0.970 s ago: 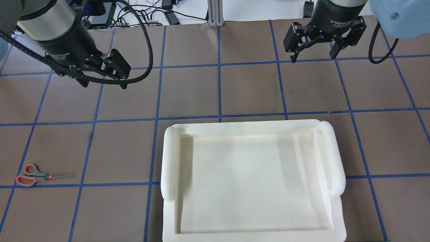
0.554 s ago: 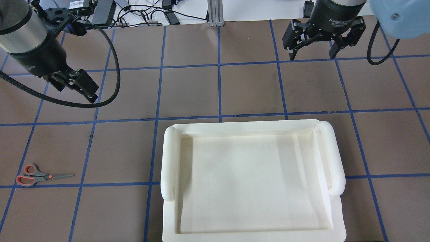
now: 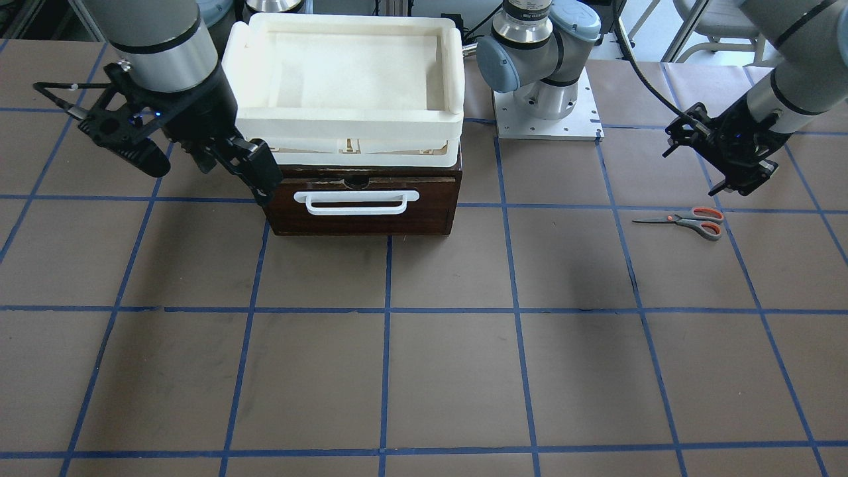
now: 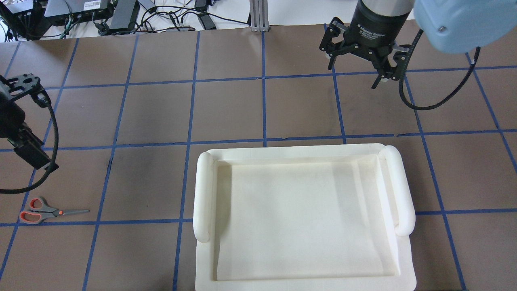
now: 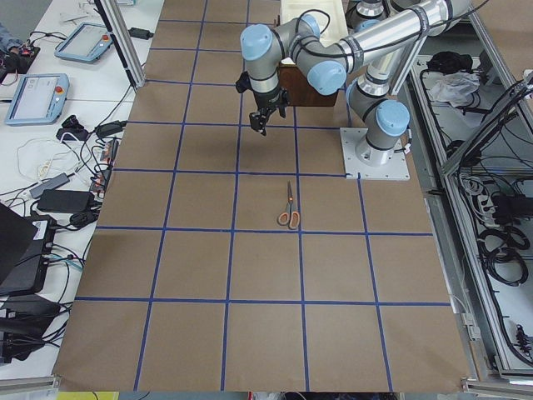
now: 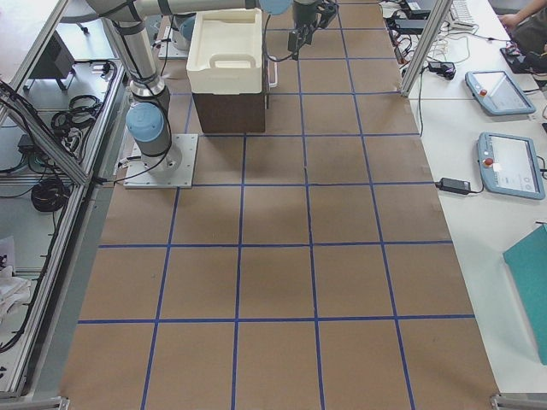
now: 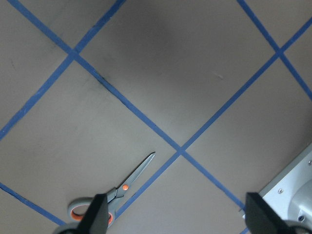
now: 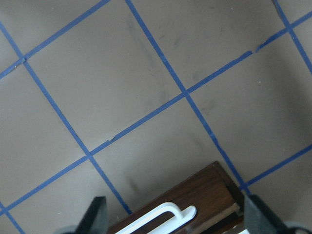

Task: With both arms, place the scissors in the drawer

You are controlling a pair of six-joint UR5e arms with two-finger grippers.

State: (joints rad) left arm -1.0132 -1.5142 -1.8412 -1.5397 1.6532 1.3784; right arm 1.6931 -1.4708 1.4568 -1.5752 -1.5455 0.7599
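Observation:
The scissors (image 4: 44, 213) lie flat on the brown table at the near left, blades pointing right; they also show in the front view (image 3: 689, 222) and the left wrist view (image 7: 114, 195). My left gripper (image 3: 737, 182) is open and empty, hovering above the table close to the scissors' handles; the overhead view's left edge cuts it off (image 4: 28, 149). The dark brown drawer (image 3: 361, 199) with its white loop handle (image 3: 356, 202) is shut. My right gripper (image 4: 353, 76) is open and empty, out in front of the drawer's front near one corner (image 8: 195, 195).
A cream-white plastic bin (image 4: 291, 151) sits on top of the drawer box and hides it from above. The left arm's base plate (image 3: 546, 122) stands beside the box. Blue tape lines grid the table.
My left arm has swung left and nearer, from the far left of the table to just beyond the scissors. My right gripper has shifted a little left and turned. The scissors have not moved.

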